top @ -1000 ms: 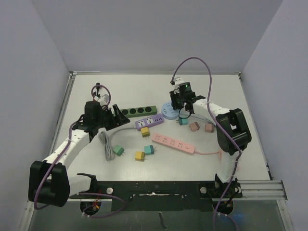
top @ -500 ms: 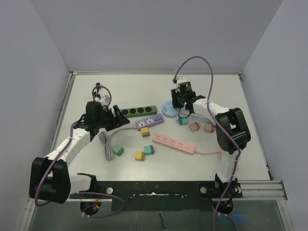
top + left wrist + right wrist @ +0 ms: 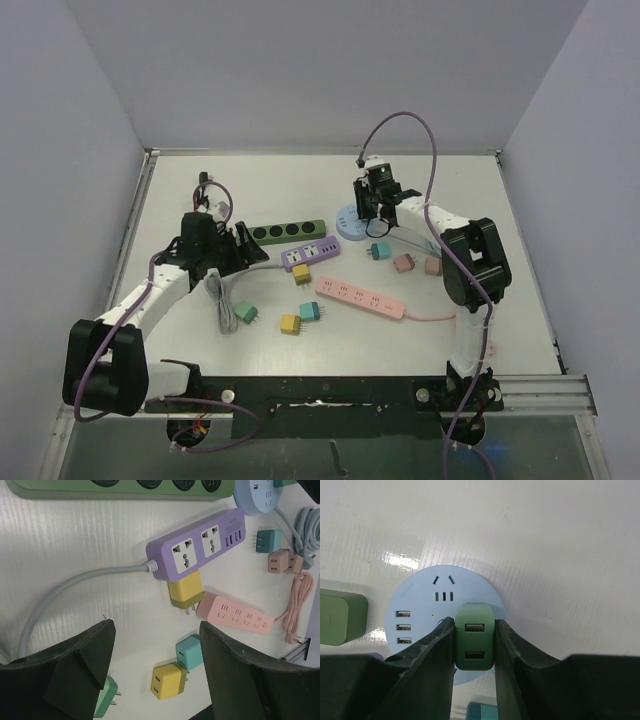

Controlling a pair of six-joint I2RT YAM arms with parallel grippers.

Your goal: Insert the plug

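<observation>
Plug (image 3: 474,636) pale green (two USB ports).

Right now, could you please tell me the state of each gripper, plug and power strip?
right gripper: shut on green plug
green plug: gripped, above round blue hub
round blue hub: visible slots empty
left gripper: open, empty
purple strip: sockets empty
pink strip: sockets empty

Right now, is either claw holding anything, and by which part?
The right gripper pinches the green plug by its two sides, at the round blue socket. The left gripper is open and empty.
</observation>
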